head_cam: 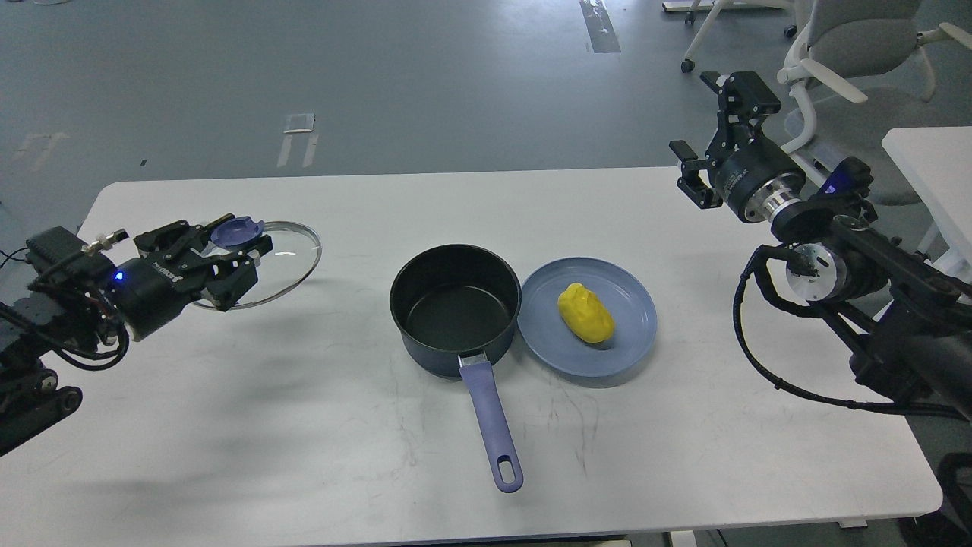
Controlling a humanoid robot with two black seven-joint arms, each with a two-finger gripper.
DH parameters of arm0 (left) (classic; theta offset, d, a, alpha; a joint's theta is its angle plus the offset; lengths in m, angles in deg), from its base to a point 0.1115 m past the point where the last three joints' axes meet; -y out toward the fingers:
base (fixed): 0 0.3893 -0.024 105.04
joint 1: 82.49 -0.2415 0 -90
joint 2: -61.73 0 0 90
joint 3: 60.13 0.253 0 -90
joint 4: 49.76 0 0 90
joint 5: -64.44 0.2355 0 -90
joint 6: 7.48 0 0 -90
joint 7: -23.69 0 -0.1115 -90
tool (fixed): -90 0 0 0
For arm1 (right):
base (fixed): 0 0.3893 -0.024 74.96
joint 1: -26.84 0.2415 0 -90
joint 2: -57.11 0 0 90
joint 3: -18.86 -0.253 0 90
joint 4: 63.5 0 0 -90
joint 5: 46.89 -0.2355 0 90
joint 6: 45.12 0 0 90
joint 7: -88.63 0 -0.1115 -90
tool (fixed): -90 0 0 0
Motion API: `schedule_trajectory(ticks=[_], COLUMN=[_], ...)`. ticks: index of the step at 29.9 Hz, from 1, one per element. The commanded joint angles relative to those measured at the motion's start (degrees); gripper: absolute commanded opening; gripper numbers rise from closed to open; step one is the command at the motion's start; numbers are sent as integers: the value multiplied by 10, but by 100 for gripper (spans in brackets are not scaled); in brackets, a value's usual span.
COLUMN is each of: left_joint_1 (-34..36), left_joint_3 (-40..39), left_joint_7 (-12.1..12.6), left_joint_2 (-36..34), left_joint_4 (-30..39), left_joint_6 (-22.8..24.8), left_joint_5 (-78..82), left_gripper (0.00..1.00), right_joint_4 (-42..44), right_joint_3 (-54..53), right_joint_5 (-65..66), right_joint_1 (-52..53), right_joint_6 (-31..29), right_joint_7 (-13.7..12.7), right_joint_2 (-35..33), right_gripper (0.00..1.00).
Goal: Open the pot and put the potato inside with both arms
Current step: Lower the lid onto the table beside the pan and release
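Setting: A white table (pixel 304 456) is filling the head view, with grey floor behind it and a pale office chair (pixel 858 53) standing at the upper right.

Pot: The dark navy pot (pixel 456 308) is sitting uncovered near the middle of the table, its black inside showing bare, its long periwinkle handle (pixel 490 414) pointing toward the camera.

Potato: The yellow potato (pixel 585 312) is lying on a shallow blue plate (pixel 630 304), which is resting just right of the pot, its rim touching or very nearly touching the pot's wall. The potato is not yet in the pot.

Lid: A clear glass lid (pixel 292 258) with a blue knob (pixel 237 231) is being held off to the left of the pot, well apart from it and tilted; it is clear of the table.

Left arm: The left gripper (pixel 228 254) is reaching in from the left edge, its fingers closing around the lid at the knob, a small blue light glowing on its wrist.

Right arm: The right gripper (pixel 710 133) is hanging above the far right corner of the table, well apart from the plate, its fingers standing spread with nothing between them.

Cables: Black cable (pixel 748 342) is looping below the right arm's silver wrist ring.
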Motion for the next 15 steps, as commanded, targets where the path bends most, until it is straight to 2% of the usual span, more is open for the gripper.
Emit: schedule_trajectory(ticks=[1,9,15], left_joint_1=[-36,-49,-67], left_joint_3=[0,1,1], left_joint_7=[0,0,0], left_joint_2=[7,47,82], left_joint_4=[-24,-60,-116], left_joint_6=[0,0,0], left_joint_5=[-1,-1,-16], left_gripper=[19,20,22], right_joint_4=[0,-1,-1], right_joint_3=[4,5,4], right_joint_5=[1,1,0], right_joint_1=[-1,-3,-5], right_joint_6=[-1,-1,1], right_joint_7=[0,0,0], right_joint_2=[0,-8,-14], right_gripper=[100,100,100])
